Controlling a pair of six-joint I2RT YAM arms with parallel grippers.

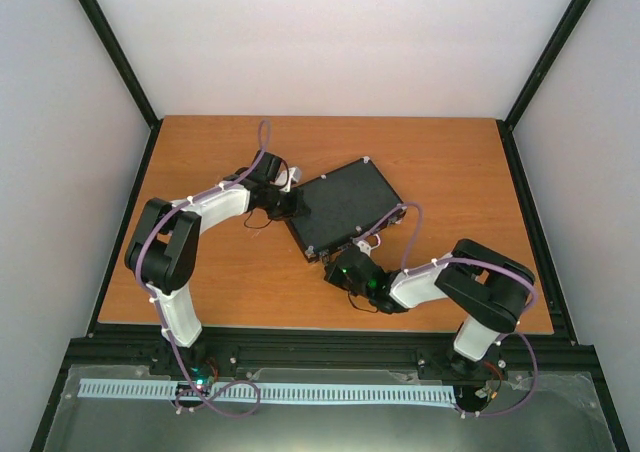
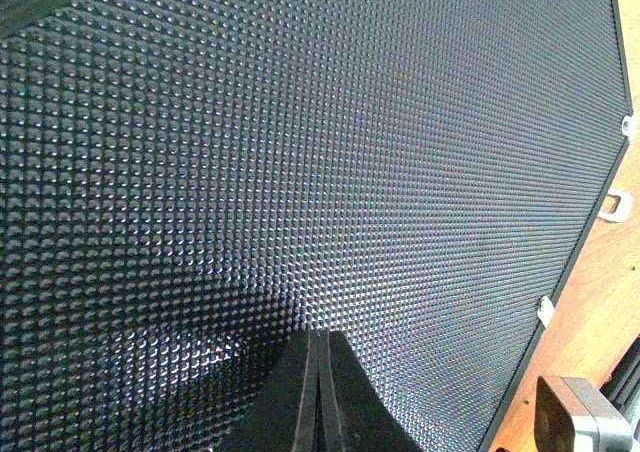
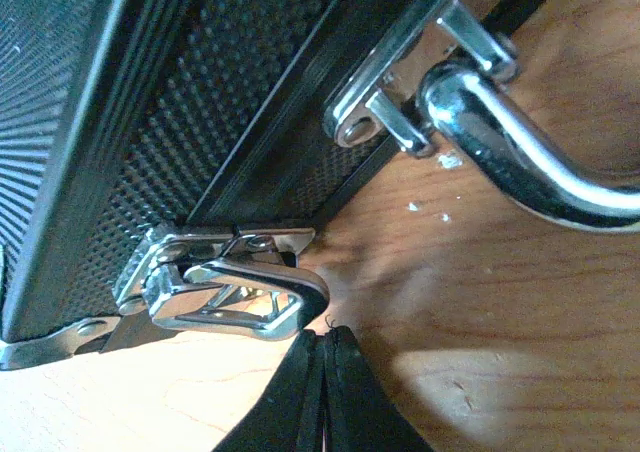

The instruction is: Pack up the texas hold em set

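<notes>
So we're looking at the briefcase [image 1: 345,204] lying flat and closed, turned at an angle on the table [image 1: 450,152]. No chips, cards or dice are showing anywhere around it, so we're guessing they're inside. The left gripper [image 2: 318,350] is sitting over the case's dimpled lid near its left end, fingers pressed together with nothing between them. We can't tell if they're actually touching the lid. The right gripper [image 3: 320,347] is down at the case's front edge, just in front of a silver latch [image 3: 225,297], also pinched together and empty. The latch loop looks to us like it's sticking out rather than snapped flat, but we're not sure. Handling-wise, we're expecting a stiff, boxy shell that's pretty heavy if it's full of chips. The lid is too wide and flat to pinch. We're thinking the chrome handle [image 3: 520,157], further along the case's front edge, is the only real grab point, though it's smooth and probably slippery. Otherwise we're shoving the sides and pressing that little latch with a fingertip.
</notes>
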